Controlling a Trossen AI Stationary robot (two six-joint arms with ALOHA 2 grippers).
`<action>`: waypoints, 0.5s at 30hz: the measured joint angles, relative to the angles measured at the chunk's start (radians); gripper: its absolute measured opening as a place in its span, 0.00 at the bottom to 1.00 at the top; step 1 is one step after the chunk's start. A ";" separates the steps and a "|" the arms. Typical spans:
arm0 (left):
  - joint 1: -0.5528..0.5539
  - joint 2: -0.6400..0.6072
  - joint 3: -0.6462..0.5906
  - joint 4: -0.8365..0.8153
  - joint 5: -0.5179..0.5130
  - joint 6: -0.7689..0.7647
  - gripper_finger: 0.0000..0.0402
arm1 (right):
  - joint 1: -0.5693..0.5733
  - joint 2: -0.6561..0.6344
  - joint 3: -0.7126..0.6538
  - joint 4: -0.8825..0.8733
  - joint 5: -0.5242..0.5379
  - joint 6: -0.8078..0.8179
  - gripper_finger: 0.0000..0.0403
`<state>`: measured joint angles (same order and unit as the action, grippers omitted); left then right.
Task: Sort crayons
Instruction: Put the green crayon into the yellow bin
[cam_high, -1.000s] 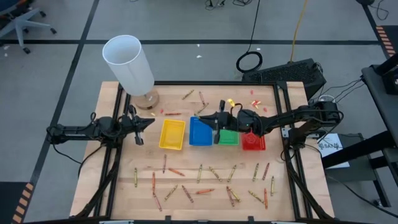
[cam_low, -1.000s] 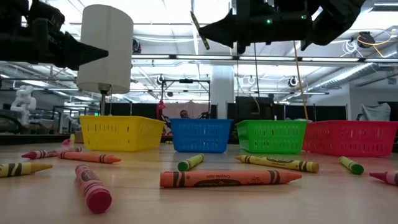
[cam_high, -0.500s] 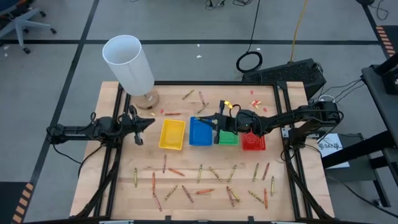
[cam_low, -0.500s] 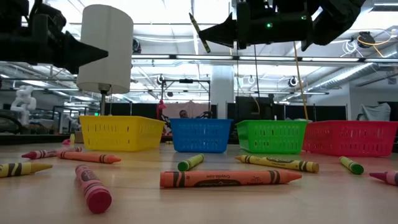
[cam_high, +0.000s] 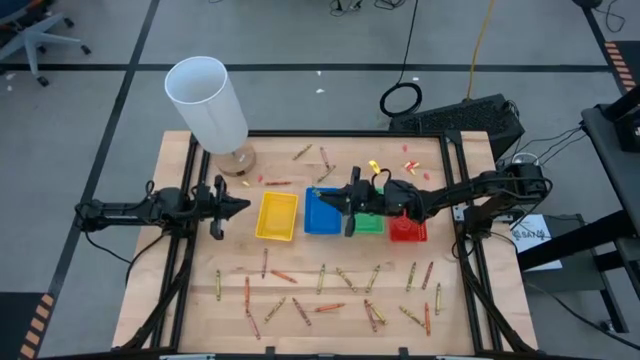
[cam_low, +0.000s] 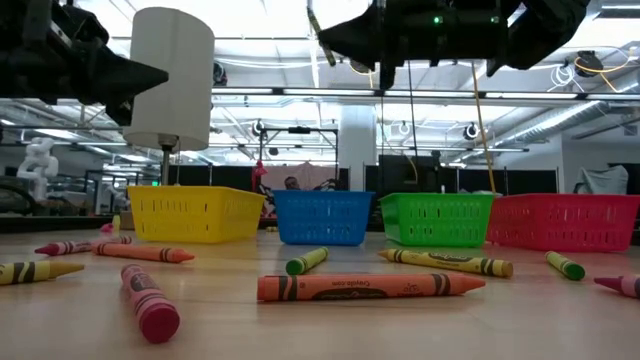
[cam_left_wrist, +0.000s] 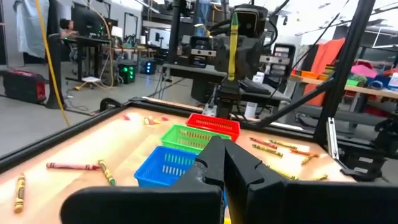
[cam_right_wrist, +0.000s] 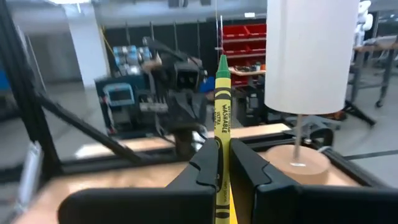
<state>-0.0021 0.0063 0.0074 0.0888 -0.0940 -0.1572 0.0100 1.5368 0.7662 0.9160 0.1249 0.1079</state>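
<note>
The right gripper (cam_high: 347, 197) hung above the blue tray (cam_high: 321, 212) near the middle of the desk, its fingers clamped on a green crayon (cam_right_wrist: 221, 134) held upright. The green tray (cam_high: 367, 222) sat just beside it toward the right edge, with the red tray (cam_high: 407, 229) next and the yellow tray (cam_high: 277, 215) on the blue one's other side. To do this step well, the arm would need to carry the crayon over the green tray and let go low, so it did not bounce out. Many crayons (cam_high: 322, 278) lay scattered along the front edge. The left gripper (cam_high: 224, 204) waited near the left edge, fingers together and empty.
</note>
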 joint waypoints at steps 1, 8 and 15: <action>0.000 0.000 0.000 0.002 0.000 -0.007 0.00 | 0.004 0.000 0.000 0.012 0.000 0.029 0.01; 0.000 0.009 0.000 0.078 0.021 -0.030 0.01 | 0.018 0.033 0.002 0.125 0.004 0.127 0.01; 0.000 0.107 0.000 0.182 0.029 -0.098 0.28 | 0.018 0.209 0.087 0.244 0.006 0.143 0.01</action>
<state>-0.0021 0.1137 0.0074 0.2706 -0.0651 -0.2557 0.0284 1.7457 0.8530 1.1596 0.1314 0.2508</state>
